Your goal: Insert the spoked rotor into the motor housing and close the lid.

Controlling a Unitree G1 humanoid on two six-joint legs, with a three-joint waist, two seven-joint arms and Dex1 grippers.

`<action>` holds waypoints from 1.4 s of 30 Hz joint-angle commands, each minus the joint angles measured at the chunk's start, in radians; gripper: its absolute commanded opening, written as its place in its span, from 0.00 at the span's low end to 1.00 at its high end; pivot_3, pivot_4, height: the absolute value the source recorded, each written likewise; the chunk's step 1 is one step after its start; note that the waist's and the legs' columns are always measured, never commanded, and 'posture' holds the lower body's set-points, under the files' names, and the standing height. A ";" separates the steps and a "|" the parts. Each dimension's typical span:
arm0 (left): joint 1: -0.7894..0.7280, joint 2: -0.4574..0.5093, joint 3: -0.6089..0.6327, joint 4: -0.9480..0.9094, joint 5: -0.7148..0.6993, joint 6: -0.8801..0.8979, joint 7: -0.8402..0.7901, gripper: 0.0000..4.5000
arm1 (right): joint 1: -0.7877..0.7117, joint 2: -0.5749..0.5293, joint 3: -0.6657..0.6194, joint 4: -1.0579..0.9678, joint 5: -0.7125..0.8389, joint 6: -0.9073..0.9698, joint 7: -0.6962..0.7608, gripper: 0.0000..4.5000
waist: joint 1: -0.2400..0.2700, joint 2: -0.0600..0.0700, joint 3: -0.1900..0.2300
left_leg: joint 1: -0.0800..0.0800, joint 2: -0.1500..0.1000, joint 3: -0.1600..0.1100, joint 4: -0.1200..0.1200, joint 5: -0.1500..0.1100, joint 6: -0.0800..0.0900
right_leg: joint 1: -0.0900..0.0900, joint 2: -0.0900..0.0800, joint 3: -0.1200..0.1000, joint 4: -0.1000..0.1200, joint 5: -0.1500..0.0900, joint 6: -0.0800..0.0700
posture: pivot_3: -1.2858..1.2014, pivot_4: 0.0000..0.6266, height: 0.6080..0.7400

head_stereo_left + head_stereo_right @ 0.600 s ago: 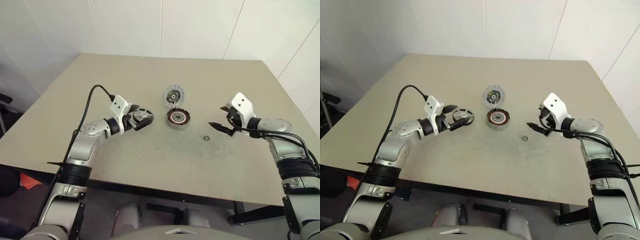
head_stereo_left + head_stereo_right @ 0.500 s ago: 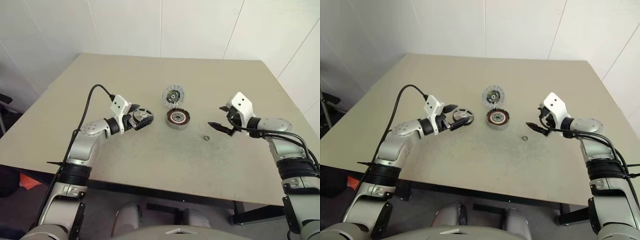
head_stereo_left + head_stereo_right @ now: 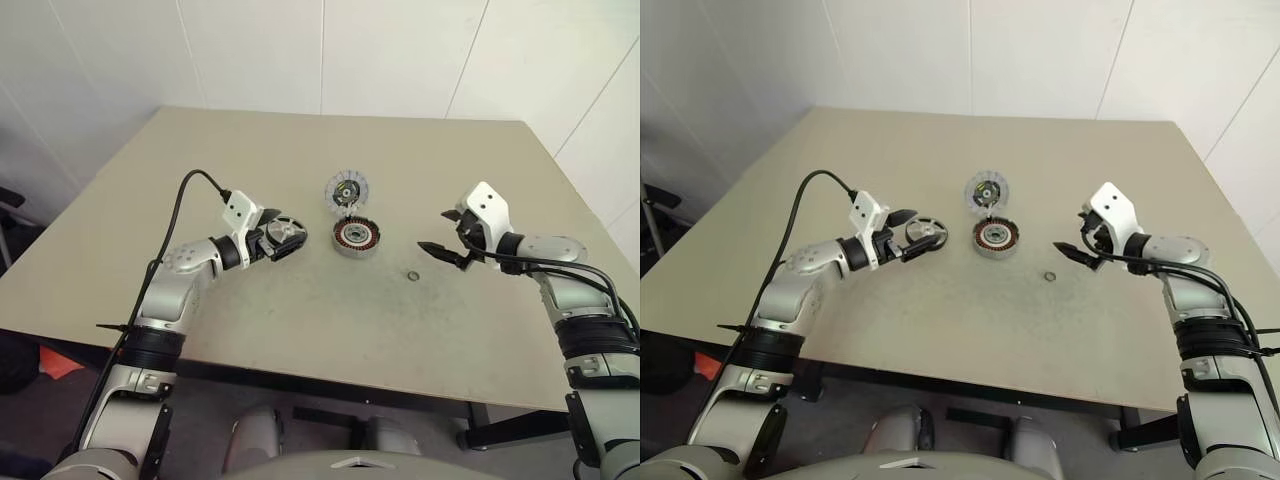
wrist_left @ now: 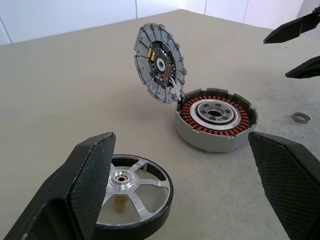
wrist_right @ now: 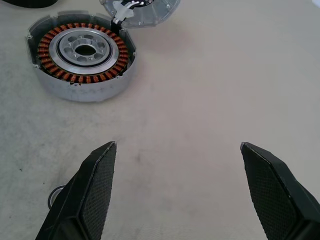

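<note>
The spoked rotor [image 4: 132, 192], a shiny silver wheel with a central hub, lies on the table below the fingers of my left gripper [image 3: 281, 236]. It sits clear of both fingers [image 4: 87, 185], and the gripper is open. The motor housing [image 3: 356, 237] sits just to the right of it, with copper windings showing. Its ribbed grey lid [image 3: 347, 189] stands tilted up at the housing's far edge. My right gripper [image 3: 440, 232] hovers open to the right of the housing, with nothing between its fingers.
A tiny washer ring [image 3: 413, 275] lies on the beige table [image 3: 320, 330] in front of the right gripper. White walls stand behind and beside the table. A black cable loops above my left forearm.
</note>
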 commanded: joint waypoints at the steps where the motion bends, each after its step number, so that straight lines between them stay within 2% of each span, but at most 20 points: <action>1: -0.032 0.010 0.022 -0.004 -0.011 -0.017 -0.008 1.00 | 0.057 -0.043 -0.018 -0.143 0.072 0.078 0.092 0.99 | 0.004 0.000 0.000 | 0.000 0.000 0.000 0.000 0.000 0.000 | 0.000 0.000 0.000 0.000 0.000 0.000 | 0.52 0.00 1.00; 9: -0.020 -0.001 0.001 0.002 0.001 -0.020 -0.007 1.00 | 0.158 -0.065 -0.018 -0.238 0.078 0.159 0.099 0.99 | 0.004 0.000 0.000 | 0.001 0.000 0.000 0.000 0.000 0.000 | 0.001 0.000 0.000 0.000 0.000 0.000 | 0.52 0.00 1.00; 20: -0.023 -0.002 0.002 0.013 0.013 -0.032 0.000 1.00 | 0.146 0.006 0.032 -0.247 0.055 0.195 0.054 0.99 | 0.000 0.000 0.000 | 0.002 0.000 0.000 0.000 0.001 -0.001 | 0.001 0.000 0.000 0.000 0.000 0.000 | 0.52 0.00 1.00; 40: -0.010 0.019 0.015 -0.007 0.021 -0.030 0.014 1.00 | 0.139 0.030 0.071 -0.076 0.011 0.131 0.048 0.99 | 0.000 0.000 0.000 | 0.004 0.000 -0.001 0.000 0.001 -0.001 | 0.004 0.000 0.000 0.000 0.000 0.000 | 0.52 0.00 1.00; 42: -0.012 0.019 0.015 -0.004 0.023 -0.032 0.014 1.00 | 0.140 0.030 0.071 -0.066 0.012 0.124 0.048 0.91 | 0.000 0.000 0.000 | 0.006 0.000 -0.001 0.000 0.001 -0.001 | 0.006 0.000 0.000 0.000 0.000 0.000 | 0.52 0.00 1.00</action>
